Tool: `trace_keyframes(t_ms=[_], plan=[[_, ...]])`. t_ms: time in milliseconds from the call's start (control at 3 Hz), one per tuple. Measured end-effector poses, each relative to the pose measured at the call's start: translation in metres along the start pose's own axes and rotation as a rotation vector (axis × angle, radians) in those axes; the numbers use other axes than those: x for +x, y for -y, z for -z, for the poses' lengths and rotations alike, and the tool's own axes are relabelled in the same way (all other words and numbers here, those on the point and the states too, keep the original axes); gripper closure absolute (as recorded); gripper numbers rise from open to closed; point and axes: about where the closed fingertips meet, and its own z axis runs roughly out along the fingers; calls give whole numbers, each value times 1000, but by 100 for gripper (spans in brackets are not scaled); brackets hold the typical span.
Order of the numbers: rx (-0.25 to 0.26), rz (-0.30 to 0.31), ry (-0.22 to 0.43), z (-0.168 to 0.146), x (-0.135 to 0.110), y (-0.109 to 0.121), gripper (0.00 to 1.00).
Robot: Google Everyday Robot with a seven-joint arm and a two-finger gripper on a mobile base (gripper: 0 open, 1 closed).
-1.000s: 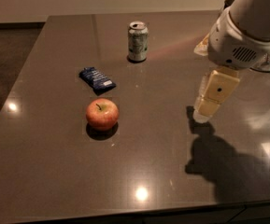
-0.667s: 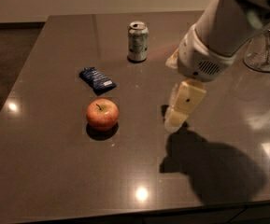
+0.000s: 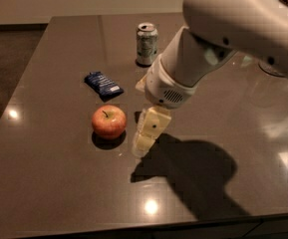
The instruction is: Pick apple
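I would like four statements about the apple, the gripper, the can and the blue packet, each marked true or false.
1. The apple rests on the table, not in the gripper. True.
2. The gripper is at the left of the apple in the picture. False: it hangs close at the apple's right.
3. The soda can lies on its side. False: it stands upright.
4. The blue packet lies farther back on the table than the apple. True.
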Motion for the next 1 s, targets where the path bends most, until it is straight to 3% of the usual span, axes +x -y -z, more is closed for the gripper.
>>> trace_keyframes(t_ms=[667, 1000], plan=[[-18, 43, 74, -45, -36, -4, 0], [-34, 49, 88, -54, -49, -2, 16]])
